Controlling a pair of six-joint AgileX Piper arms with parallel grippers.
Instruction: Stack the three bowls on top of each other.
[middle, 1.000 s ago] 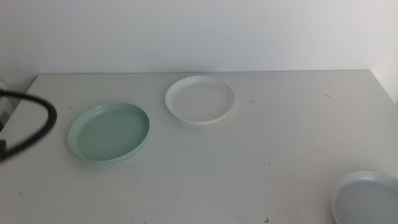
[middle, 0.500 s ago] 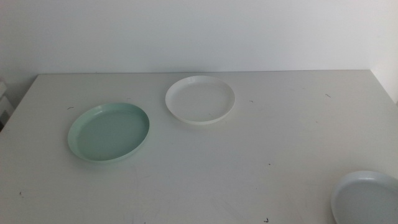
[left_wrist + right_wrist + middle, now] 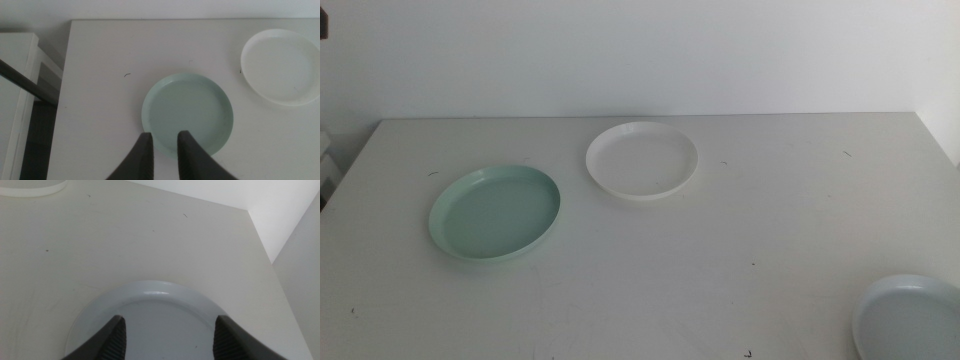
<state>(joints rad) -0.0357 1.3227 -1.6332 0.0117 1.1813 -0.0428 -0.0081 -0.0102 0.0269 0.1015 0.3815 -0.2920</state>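
Three bowls lie apart on the white table [image 3: 750, 210]. The mint green bowl [image 3: 495, 213] is at the left, the white bowl [image 3: 642, 160] sits farther back near the middle, and the pale grey-blue bowl [image 3: 910, 320] is at the front right corner, cut off by the picture's edge. Only a bit of my left arm shows in the middle view, at the top left corner. My left gripper [image 3: 165, 141] hovers high over the near rim of the mint green bowl [image 3: 190, 110], its jaws a narrow gap apart and empty. My right gripper [image 3: 170, 324] is wide open just over the grey-blue bowl [image 3: 160, 305], holding nothing.
A white shelf unit [image 3: 20, 90] stands beside the table's left edge. A white wall runs along the back, and a side wall [image 3: 295, 240] rises close to the table's right edge near the grey-blue bowl. The white bowl [image 3: 282, 65] lies beyond the mint one.
A dark cable loop at the left edge a second ago has gone from the middle view. The bowls have not moved.
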